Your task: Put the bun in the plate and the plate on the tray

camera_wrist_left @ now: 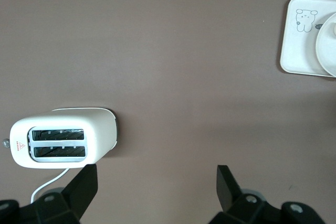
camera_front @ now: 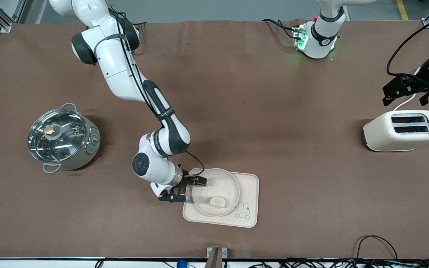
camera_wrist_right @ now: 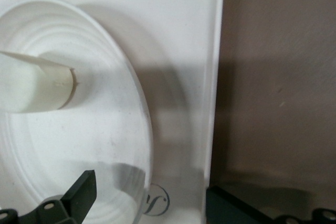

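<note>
The bun (camera_front: 217, 201) lies in the round plate (camera_front: 218, 178), and the plate sits on the tray (camera_front: 250, 186) with the bunny drawing, near the table's front edge. My right gripper (camera_front: 188, 189) is open at the plate's edge on the right arm's side, with one finger over the plate and one outside the tray. In the right wrist view the bun (camera_wrist_right: 34, 90), the plate (camera_wrist_right: 79, 145) and the tray (camera_wrist_right: 178, 51) show, with the plate's rim between the open fingers of my right gripper (camera_wrist_right: 152, 198). My left gripper (camera_front: 387, 95) waits open above the toaster; in the left wrist view (camera_wrist_left: 155, 187) it is empty.
A cream toaster (camera_front: 402, 130) stands at the left arm's end of the table, also in the left wrist view (camera_wrist_left: 63, 137). A steel pot with a glass lid (camera_front: 63, 139) stands at the right arm's end. The left wrist view shows the tray's corner (camera_wrist_left: 299, 45).
</note>
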Controlling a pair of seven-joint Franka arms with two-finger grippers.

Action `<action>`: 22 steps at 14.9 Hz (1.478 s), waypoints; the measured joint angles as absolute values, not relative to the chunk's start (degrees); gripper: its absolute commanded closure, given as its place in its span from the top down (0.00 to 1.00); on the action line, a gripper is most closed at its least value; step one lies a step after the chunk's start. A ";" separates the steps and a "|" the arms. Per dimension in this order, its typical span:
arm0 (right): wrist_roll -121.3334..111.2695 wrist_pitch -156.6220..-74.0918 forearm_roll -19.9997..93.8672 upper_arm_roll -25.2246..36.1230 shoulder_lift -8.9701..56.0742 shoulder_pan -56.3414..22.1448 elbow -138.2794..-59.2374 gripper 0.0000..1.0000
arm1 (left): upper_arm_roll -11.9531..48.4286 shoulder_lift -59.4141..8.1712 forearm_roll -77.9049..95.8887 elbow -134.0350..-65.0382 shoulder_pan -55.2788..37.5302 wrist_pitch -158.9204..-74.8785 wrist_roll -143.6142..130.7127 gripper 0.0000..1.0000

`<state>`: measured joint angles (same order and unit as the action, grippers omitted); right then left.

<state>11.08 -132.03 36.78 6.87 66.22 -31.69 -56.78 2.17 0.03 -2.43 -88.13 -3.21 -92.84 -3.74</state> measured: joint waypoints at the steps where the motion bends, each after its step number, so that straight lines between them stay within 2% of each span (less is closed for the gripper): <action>1: 11.20 -132.06 36.78 6.45 65.68 -31.91 -57.76 1.00 | 2.17 -0.14 -2.43 -88.13 -3.20 -92.84 -3.74 1.00; 6: 11.15 -131.36 36.71 6.27 60.88 -31.12 -61.23 1.00 | 2.03 -0.27 -2.43 -87.98 -3.06 -92.84 -3.74 1.00; 10: 7.82 -122.11 33.18 7.84 55.87 -27.93 -61.43 1.00 | 1.96 -0.30 -2.43 -87.87 -2.97 -92.84 -3.74 1.00; 13: 7.30 -111.19 27.62 12.87 50.59 -27.30 -61.42 1.00 | 1.96 -0.37 -2.46 -87.66 -2.98 -92.84 -3.74 1.00; 19: -1.75 -90.09 25.08 29.45 37.45 -25.92 -61.59 1.00 | 1.93 -0.44 -2.49 -86.73 -3.00 -92.84 -3.74 1.00; 22: -3.40 -81.76 20.64 34.31 29.35 -25.62 -63.60 1.00 | 1.94 -0.48 -2.49 -86.65 -3.08 -92.83 -3.74 1.00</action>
